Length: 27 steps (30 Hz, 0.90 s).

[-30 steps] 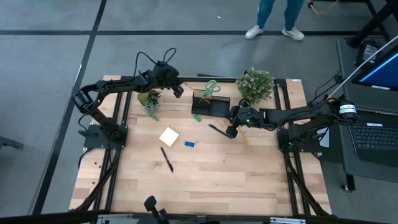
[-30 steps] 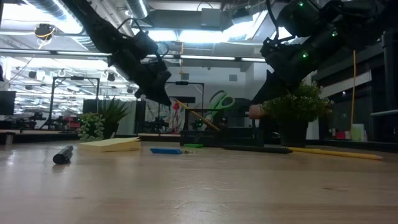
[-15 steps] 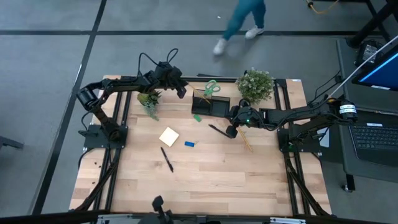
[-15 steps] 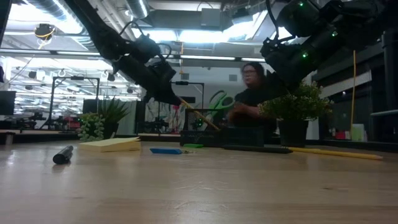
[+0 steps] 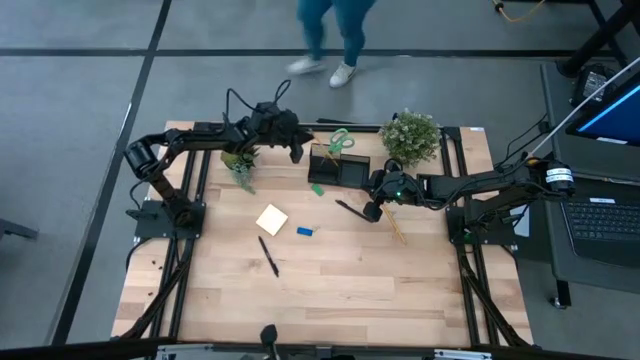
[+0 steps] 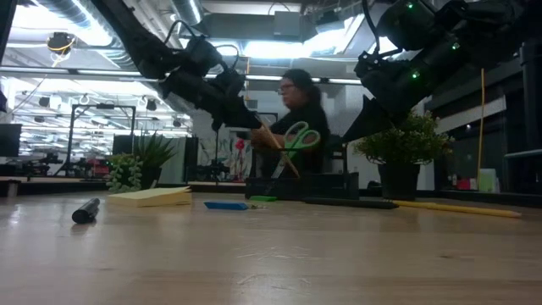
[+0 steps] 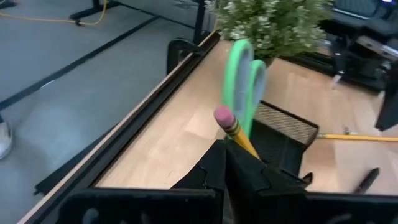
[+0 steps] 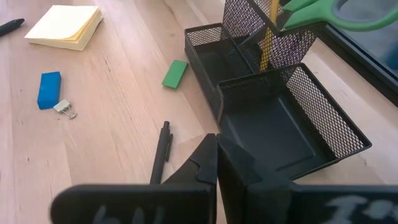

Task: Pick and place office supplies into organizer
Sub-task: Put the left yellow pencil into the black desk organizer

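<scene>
We see a pale wooden slatted table (image 5: 330, 300) on a grey floor, a person walking past its far edge, and a bright open workshop beyond. Two potted green plants (image 5: 410, 135) stand at the back.

The black wire-mesh organizer (image 8: 273, 118) sits at the back centre, its taller cup already holding the green-handled scissors (image 6: 296, 140) and one pencil; its lower tray looks empty.

The left gripper (image 5: 296, 152) hovers just beside that cup, its fingers shut and empty against a thin yellow wooden pencil with a pink eraser (image 7: 236, 130). We judge it light, stiff and smooth, best held near mid-shaft so it drops in upright.

The right gripper (image 5: 372, 211) waits near the tray above a black pen (image 8: 159, 149) on the table; its fingers are shut.

The square yellow sticky-note pad (image 5: 272, 219) is flat and soft-edged, so we would pinch it across one edge. Another black pen (image 5: 268, 255) lies nearer the front, likely to roll. A second pencil (image 5: 397, 227) lies right of the gripper. The small blue eraser (image 8: 48, 88), green eraser (image 8: 175, 73) and tiny binder clip (image 8: 61, 109) are light and graspable across their narrow sides.
</scene>
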{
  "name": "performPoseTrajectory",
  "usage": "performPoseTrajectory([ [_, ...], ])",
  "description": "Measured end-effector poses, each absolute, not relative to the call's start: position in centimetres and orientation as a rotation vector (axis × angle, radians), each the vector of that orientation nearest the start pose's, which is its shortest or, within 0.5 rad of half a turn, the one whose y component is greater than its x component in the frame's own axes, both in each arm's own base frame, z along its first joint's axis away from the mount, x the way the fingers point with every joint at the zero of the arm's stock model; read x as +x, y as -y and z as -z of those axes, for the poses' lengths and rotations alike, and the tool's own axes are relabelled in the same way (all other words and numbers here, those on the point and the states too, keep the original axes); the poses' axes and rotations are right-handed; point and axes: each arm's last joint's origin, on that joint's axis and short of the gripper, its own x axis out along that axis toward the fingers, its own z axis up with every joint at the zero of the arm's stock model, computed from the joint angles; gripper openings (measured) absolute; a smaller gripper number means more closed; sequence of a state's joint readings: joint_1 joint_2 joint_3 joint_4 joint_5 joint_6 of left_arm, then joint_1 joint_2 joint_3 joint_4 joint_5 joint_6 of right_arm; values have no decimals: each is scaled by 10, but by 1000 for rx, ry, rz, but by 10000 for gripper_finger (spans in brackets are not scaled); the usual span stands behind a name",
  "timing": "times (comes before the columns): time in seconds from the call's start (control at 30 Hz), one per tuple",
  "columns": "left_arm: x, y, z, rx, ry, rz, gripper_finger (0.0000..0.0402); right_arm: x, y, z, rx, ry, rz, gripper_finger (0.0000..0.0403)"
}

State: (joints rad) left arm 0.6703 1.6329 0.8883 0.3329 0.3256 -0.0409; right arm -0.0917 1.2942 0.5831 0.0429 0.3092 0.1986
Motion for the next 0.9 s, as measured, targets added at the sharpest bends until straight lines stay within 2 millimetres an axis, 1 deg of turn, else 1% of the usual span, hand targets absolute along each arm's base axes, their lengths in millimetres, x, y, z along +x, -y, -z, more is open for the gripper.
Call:
performPoseTrajectory([
  [0.3,293,-185,-213,-147,-309,-253,2,246,31,-184,118,-626,451,9],
  [0.47,300,-181,-220,-122,-297,-229,2,246,32,-184,118,-626,452,9],
  [0.63,298,-182,-218,-129,-315,-247,2,246,31,-184,118,-628,452,9],
  [0.8,293,-184,-210,-161,-396,-263,2,245,31,-183,117,-636,452,9],
  [0.9,291,-185,-208,-136,-426,-259,1,245,31,-183,117,-638,452,9],
])
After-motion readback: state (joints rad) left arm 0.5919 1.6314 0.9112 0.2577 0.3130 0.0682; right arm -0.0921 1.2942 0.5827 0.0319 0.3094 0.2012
